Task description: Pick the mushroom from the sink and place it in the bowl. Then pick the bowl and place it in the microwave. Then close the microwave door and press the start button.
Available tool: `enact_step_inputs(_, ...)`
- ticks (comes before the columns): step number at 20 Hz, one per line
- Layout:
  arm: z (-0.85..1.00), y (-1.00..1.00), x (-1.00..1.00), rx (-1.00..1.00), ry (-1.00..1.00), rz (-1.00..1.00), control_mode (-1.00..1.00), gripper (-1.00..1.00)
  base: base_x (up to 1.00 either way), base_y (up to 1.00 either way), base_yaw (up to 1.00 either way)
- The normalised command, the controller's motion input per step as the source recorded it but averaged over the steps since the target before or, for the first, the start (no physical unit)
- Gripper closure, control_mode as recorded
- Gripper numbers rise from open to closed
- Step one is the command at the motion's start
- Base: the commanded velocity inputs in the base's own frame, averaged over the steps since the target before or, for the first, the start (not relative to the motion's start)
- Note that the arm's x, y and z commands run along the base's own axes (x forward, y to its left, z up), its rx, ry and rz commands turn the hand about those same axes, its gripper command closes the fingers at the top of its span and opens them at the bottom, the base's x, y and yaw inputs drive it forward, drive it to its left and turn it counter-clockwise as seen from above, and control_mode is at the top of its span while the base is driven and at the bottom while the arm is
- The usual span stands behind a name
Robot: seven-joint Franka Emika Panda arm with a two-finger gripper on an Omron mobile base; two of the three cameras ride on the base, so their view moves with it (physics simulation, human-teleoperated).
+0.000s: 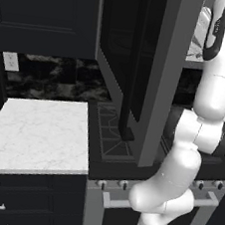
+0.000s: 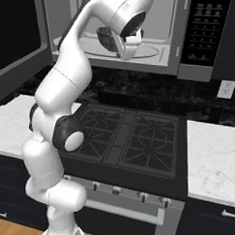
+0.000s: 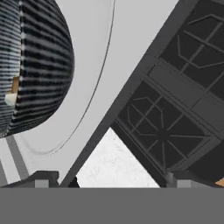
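Note:
The grey speckled bowl (image 3: 39, 65) rests on the white turntable floor (image 3: 100, 52) inside the microwave (image 2: 194, 69); in the right base view the bowl (image 2: 106, 39) sits just behind my hand. A small tan bit (image 3: 15, 84) peeks out at the bowl's left edge; I cannot tell whether it is the mushroom. My gripper (image 3: 113, 179) (image 2: 128, 48) hangs at the cavity mouth to the right of the bowl, open, its tips wide apart with nothing between them. The microwave door (image 1: 156, 65) (image 2: 16, 42) stands swung open. The sink is out of view.
Below the microwave lies a black gas stove (image 2: 133, 139) with an oven handle (image 2: 125, 211). White marble counters (image 1: 37, 129) (image 2: 214, 157) flank it. The microwave's control panel (image 2: 203, 26) is at the right of the cavity. Dark cabinets (image 1: 42, 15) hang to the left.

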Motion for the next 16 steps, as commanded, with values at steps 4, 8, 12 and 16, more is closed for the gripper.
enact_step_inputs(4,-0.75,0.0,-0.83,-0.05,-0.01,0.0,-1.0,-1.0,0.0,0.0,0.0)
enact_step_inputs(8,-0.96,0.08,-0.61,-0.1,0.0,0.0,-1.0,-1.0,0.0,0.0,0.0)
enact_step_inputs(12,-0.87,0.08,-0.36,-0.14,0.05,0.01,-1.0,-1.0,0.0,0.0,0.0)
enact_step_inputs(16,-1.0,0.09,-0.01,-0.33,0.18,0.01,-1.0,-1.0,0.0,0.0,0.0)
